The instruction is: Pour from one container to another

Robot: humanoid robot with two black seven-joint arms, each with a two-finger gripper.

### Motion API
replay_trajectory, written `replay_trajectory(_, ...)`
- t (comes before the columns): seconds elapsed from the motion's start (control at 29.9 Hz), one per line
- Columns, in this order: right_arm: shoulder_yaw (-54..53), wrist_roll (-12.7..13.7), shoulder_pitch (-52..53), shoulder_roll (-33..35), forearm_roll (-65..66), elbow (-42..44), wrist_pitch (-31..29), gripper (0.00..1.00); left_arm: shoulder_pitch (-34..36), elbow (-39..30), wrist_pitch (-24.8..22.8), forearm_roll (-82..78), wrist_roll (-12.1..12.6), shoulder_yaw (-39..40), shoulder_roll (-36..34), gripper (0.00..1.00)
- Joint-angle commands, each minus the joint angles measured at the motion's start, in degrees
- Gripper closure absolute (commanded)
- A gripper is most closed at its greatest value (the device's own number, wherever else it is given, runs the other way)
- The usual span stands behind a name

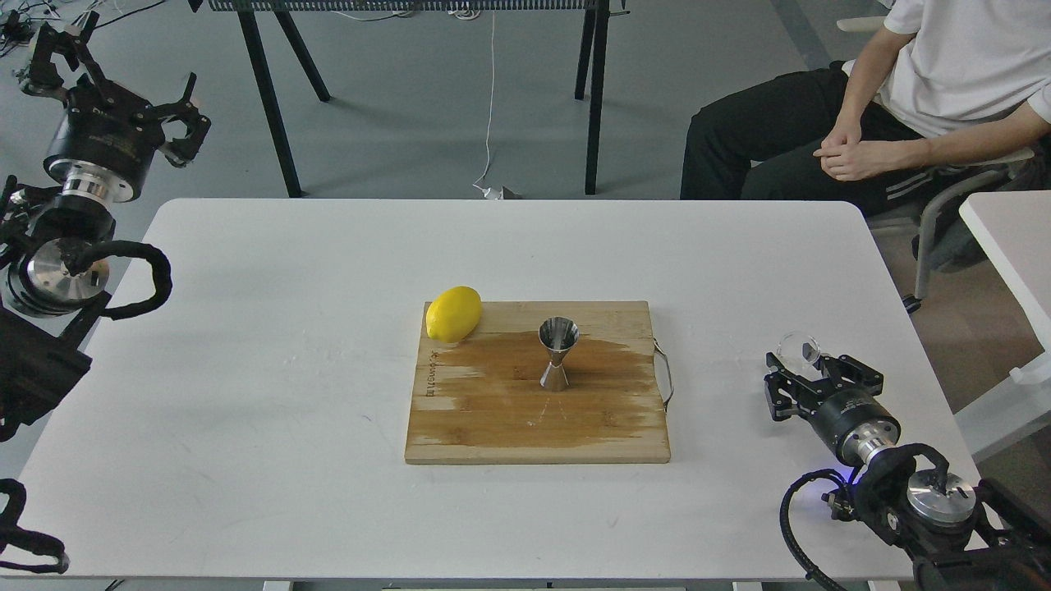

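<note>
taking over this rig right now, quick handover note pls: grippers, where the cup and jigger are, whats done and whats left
Right gripper: at the table's right side, around the glass cup; whether it has a firm grip cannot be told.
Left gripper: open, empty, raised off the table's far left corner.
Jigger: upright mid cutting board, on a wet patch; a lemon sits at the board's back left corner.
Done: cup reached.
Left: carry the cup over the jigger, tilt and pour, set it down.
</note>
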State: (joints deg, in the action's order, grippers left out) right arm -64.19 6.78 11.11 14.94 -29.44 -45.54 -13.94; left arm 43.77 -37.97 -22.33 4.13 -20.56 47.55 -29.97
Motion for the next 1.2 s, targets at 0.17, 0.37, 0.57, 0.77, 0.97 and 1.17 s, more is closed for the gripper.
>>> replay_trajectory(0.17, -0.41, 0.34, 0.05, 0.0, -0.09, -0.26, -1.18, 0.65, 0.0, 0.0, 0.0, 0.0, -0.01, 0.0, -0.18, 0.0)
replay_trajectory(0.37, -0.41, 0.34, -0.04, -0.7, 0.0, -0.17, -1.53, 0.61, -0.09, 0.0, -0.08, 0.0, -0.01, 0.0, -0.27, 0.0)
replay_trajectory(0.57, -0.41, 0.25, 0.05, -0.88, 0.0, 0.1, -1.44, 0.41, -0.09, 0.0, -0.08, 0.0, -0.01, 0.0, -0.27, 0.0)
replay_trajectory(0.77, -0.41, 0.16, 0.05, -0.88, 0.0, 0.36, -1.44, 0.24, -0.09, 0.0, -0.08, 0.0, -0.01, 0.0, -0.18, 0.0)
replay_trajectory(0.97, -0.41, 0.08, 0.05, -0.88, 0.0, 0.45, -1.36, 0.15, 0.0, 0.0, -0.08, 0.0, -0.01, 0.0, -0.09, 0.0)
replay_trajectory(1.17, -0.41, 0.08, 0.05, -0.79, 0.0, 0.36, -1.44, 0.08, 0.0, 0.0, -0.08, 0.0, -0.01, 0.0, -0.09, 0.0)
